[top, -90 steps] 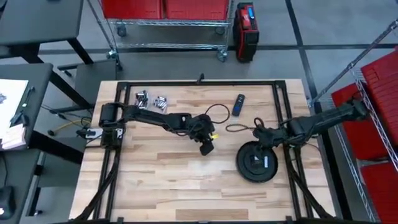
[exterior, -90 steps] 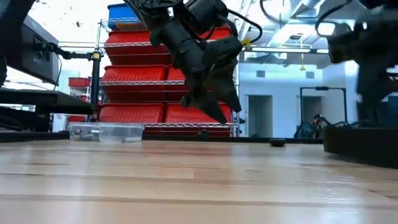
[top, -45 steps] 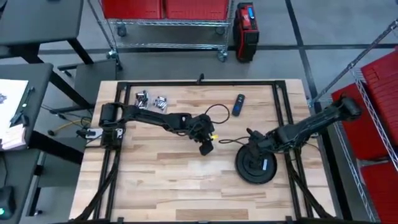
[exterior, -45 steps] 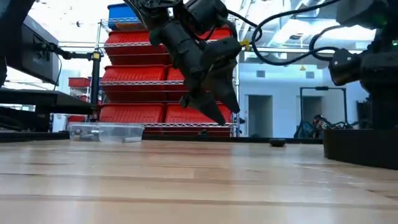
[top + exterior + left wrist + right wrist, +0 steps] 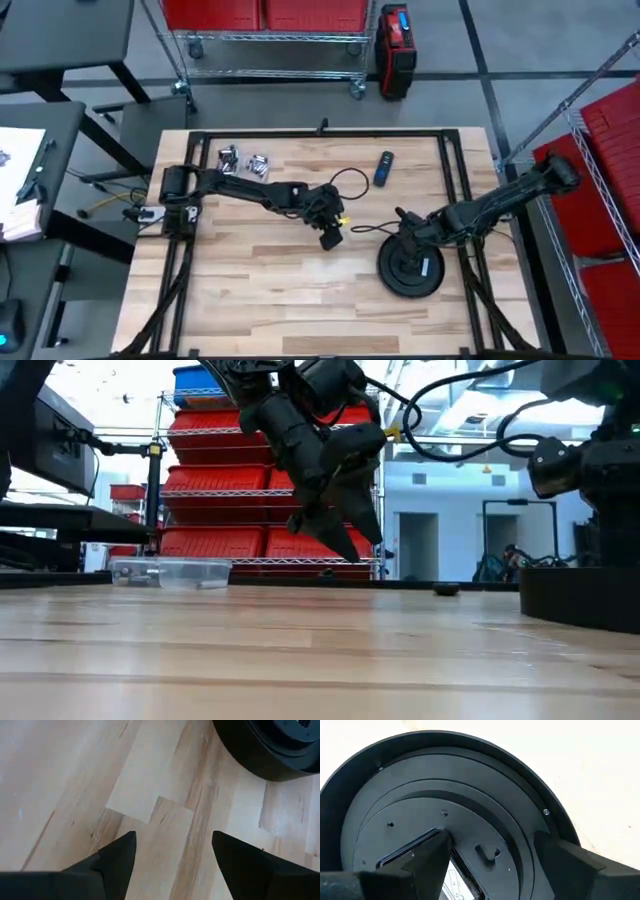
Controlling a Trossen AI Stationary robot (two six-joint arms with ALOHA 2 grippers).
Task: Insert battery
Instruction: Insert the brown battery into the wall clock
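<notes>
A black round device (image 5: 408, 268) lies flat on the table at the right of the middle. Its underside (image 5: 445, 795) faces up, with an open compartment and a white label (image 5: 454, 881). My right gripper (image 5: 403, 232) is open just over the device's far part, and its fingers (image 5: 432, 851) stand apart above the ringed surface. My left gripper (image 5: 330, 238) hangs open above bare wood in the middle of the table, holding nothing (image 5: 172, 845). Small silver batteries (image 5: 243, 160) lie in clear trays at the far left. My right gripper comes slanting down from the table's right side over the device's upturned underside, one fingertip (image 5: 440, 839) at the edge of the compartment. Whether the fingertips touch the surface, I cannot tell. The device lies flat on the table.
A dark blue hand-held device (image 5: 385, 168) lies near the far edge. A black cable (image 5: 365, 228) loops between the two grippers. The clear trays (image 5: 170, 572) show low at the far left. Bare wood spreads along the near edge (image 5: 300, 310).
My right gripper has gone toward the table's left and near edges and down, from beside the black device's far rim to over its underside. Its fingers have stayed open. My left gripper has kept still.
</notes>
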